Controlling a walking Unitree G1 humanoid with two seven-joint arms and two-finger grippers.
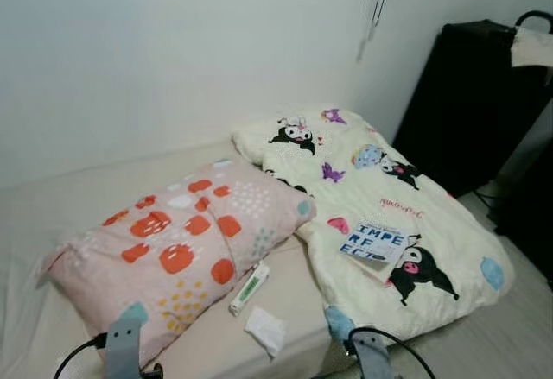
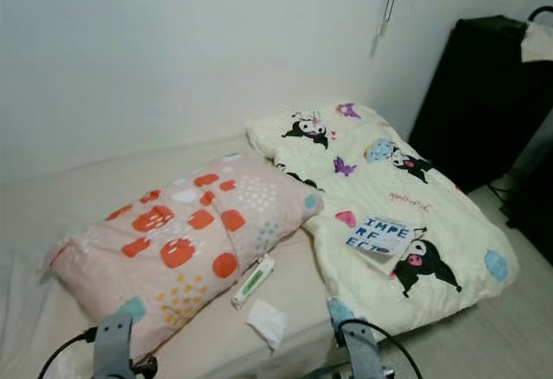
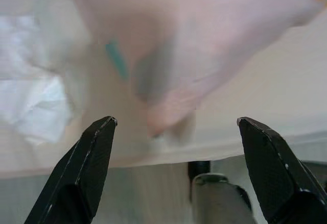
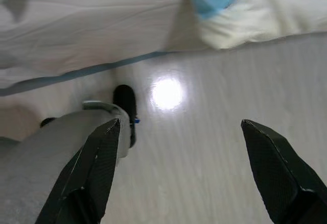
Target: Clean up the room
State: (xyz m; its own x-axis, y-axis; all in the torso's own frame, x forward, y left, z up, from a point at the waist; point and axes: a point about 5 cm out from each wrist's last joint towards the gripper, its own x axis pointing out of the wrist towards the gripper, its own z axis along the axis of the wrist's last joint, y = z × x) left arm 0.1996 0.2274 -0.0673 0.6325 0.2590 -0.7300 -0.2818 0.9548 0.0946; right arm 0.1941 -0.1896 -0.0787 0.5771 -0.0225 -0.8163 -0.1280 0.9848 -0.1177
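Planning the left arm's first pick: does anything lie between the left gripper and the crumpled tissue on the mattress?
Nothing visible does. The left gripper hangs open at the mattress edge, and the tissue lies on bare sheet beside the pillow.

Bare mattress strip (image 1: pixel 298 297) between pillow (image 1: pixel 177 254) and blanket (image 1: pixel 380 215), partly blocked by tube (image 1: pixel 249 288) and tissue (image 1: pixel 265 329).

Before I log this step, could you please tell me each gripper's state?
Left gripper: open, holding nothing, near the pink patterned pillow.
Right gripper: open, holding nothing, above the pale floor.
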